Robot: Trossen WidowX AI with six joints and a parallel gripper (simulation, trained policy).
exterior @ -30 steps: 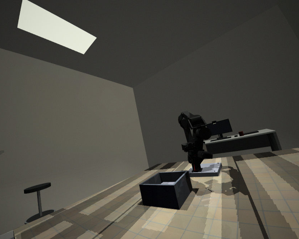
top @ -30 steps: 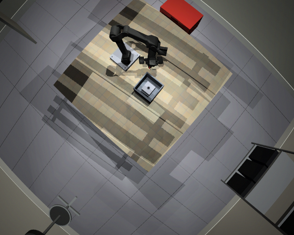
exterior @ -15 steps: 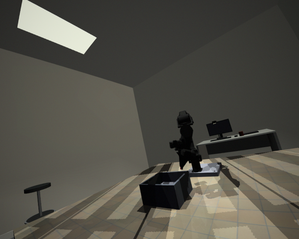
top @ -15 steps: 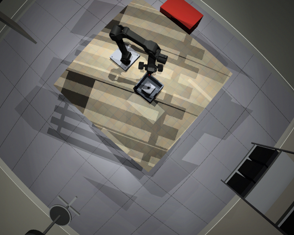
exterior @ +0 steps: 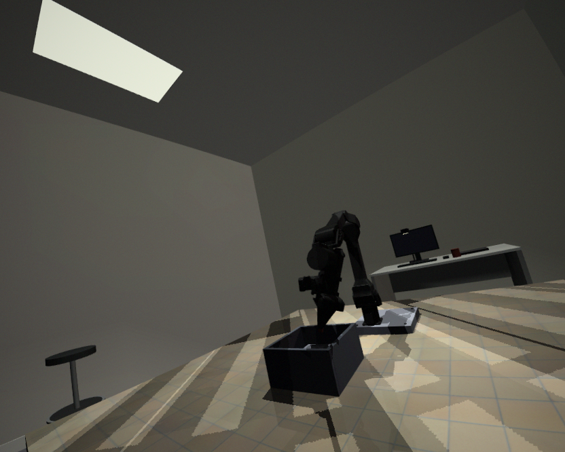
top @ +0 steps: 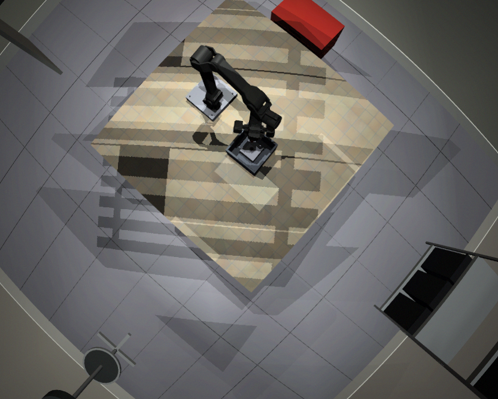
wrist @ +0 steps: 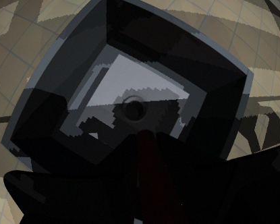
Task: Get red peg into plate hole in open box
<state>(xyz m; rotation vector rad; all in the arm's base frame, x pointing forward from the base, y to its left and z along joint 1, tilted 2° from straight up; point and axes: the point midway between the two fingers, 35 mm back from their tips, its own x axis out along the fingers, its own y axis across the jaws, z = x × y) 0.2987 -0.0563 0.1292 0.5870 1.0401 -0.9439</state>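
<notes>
Count one pincer [top: 253, 145] [exterior: 322, 324] [wrist: 146, 139], closed down to a narrow gap, with one red peg [exterior: 322, 330] [wrist: 152, 175] clamped between its fingers. In the wrist view, see the peg's rounded tip poking out at the fingertips, and its body running back toward 6 o'clock, leaning slightly toward 5. In the top view, cannot make out the peg under the pincer.

Below the peg, find one open box [top: 241, 162] [exterior: 299, 369] [wrist: 173, 37], dark blue-grey, with one pale square plate [top: 252, 155] [exterior: 314, 346] [wrist: 119, 77] at its bottom. In the plate, see one round hole [wrist: 134, 110], bare of the peg, showing at 11 o'clock from the tip in the wrist view and near it there. Cannot tell how far above the plate to place the tip. In the exterior view, note the fingertips near rim height and a bit of red within the mouth of the box.

Farther out, trace one black arm [top: 234, 79] [exterior: 354, 252] back to one pale base plate [top: 193, 97] [exterior: 401, 318], at 11 o'clock from the box in the top view. Under all of this, see one tiled desk [top: 348, 120] [exterior: 468, 379] [wrist: 11, 67], striped with shadow. Beyond, at 1 o'clock from the box, spot one large red block [top: 307, 23]. In the exterior view, see one stool [exterior: 70, 355] at 9 o'clock and one monitor [exterior: 414, 240] between 1 and 2.
</notes>
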